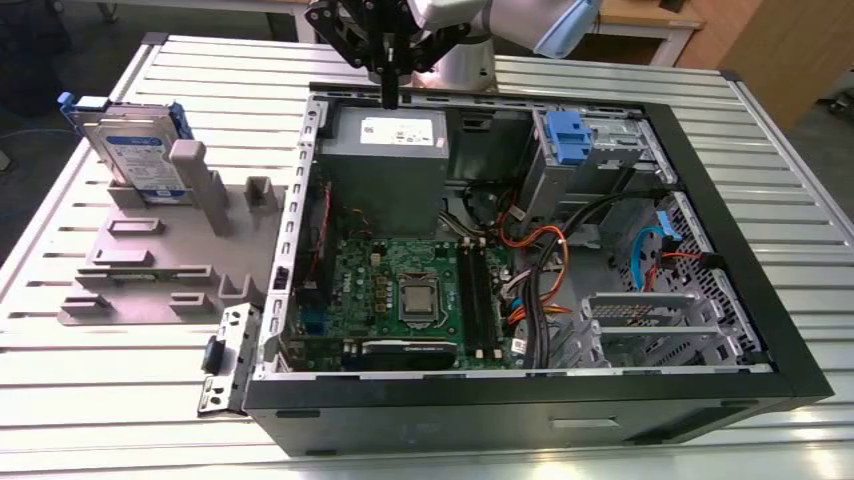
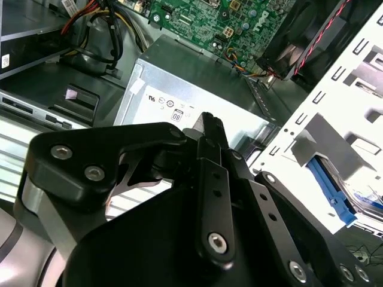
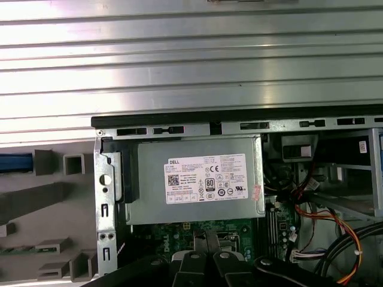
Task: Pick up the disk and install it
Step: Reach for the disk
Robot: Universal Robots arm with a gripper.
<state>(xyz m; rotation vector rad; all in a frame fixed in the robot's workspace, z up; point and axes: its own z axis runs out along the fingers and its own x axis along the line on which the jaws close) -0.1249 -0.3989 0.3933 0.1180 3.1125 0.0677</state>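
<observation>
Hovering gripper (image 1: 390,98) fully closed, empty

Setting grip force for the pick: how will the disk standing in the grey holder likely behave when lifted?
The disk is a metal drive in a blue plastic frame, so probably stiff and fairly heavy for its size. It stands on edge in the grey holder, so it may bind or tip if pulled askew. Its labelled face looks smooth, perhaps slippery.
</observation>
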